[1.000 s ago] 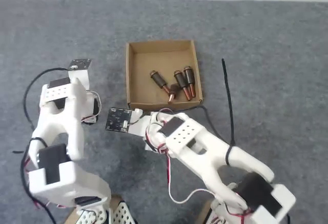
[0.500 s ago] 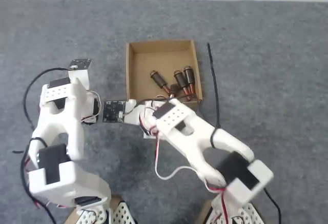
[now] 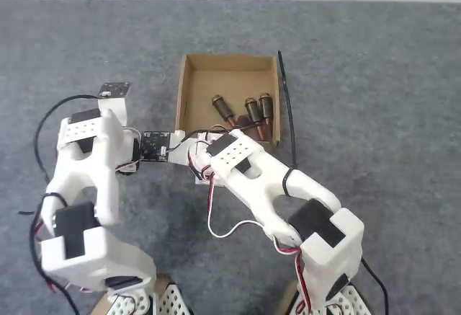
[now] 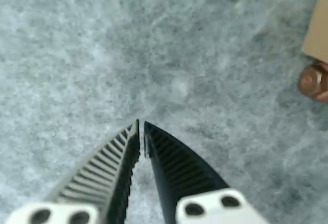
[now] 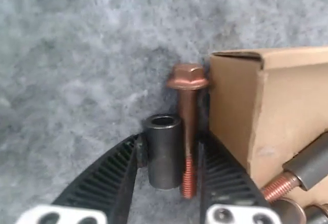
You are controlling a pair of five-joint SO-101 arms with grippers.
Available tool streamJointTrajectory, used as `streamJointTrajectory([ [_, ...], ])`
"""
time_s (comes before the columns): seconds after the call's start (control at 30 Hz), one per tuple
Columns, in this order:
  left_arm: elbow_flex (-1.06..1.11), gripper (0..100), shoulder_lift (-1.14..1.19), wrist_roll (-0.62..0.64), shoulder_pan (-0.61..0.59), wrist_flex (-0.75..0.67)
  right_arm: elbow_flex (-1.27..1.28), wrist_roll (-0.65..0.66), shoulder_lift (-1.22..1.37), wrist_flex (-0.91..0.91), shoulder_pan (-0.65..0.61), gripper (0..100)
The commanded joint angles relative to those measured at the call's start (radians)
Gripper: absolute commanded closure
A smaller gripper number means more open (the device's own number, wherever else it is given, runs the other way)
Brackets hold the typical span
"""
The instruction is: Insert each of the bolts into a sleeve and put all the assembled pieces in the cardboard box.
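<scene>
The right gripper's [image 5: 169, 147] 2 fingers are closing around a copper-coloured hex-head bolt [image 5: 188, 106] and a black cylindrical metal sleeve [image 5: 163, 155] side by side, just beside the brown cardboard box's [image 5: 238, 101] outer corner, probably to line them up for insertion. The left gripper [image 4: 141, 127], fingers closed on nothing, hovers over the grey carpet [image 4: 102, 39] nearby.

Your left gripper [image 4: 141, 126] hangs over the grey carpet [image 4: 102, 55], its ribbed fingers [image 4: 115, 157] drawn together so that a thin slit is left at the tips. Farther off you see a copper bolt head [image 4: 313, 82] on the carpet, just beside a corner of the cardboard box [image 4: 319, 29]
</scene>
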Motion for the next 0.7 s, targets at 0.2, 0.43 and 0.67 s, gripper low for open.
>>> streamJointTrajectory([
  [0.2,-0.048,98,-0.005,-0.006,0.008,-0.002,-0.043,0.009,-0.001,0.030,0.016,99.2],
  [0.43,-0.048,98,-0.003,-0.006,0.008,-0.002,-0.041,-0.068,-0.134,0.182,0.048,99.1],
  [0.67,-0.048,98,0.000,-0.006,0.008,-0.012,0.063,-0.282,-0.341,0.262,0.174,99.1],
])
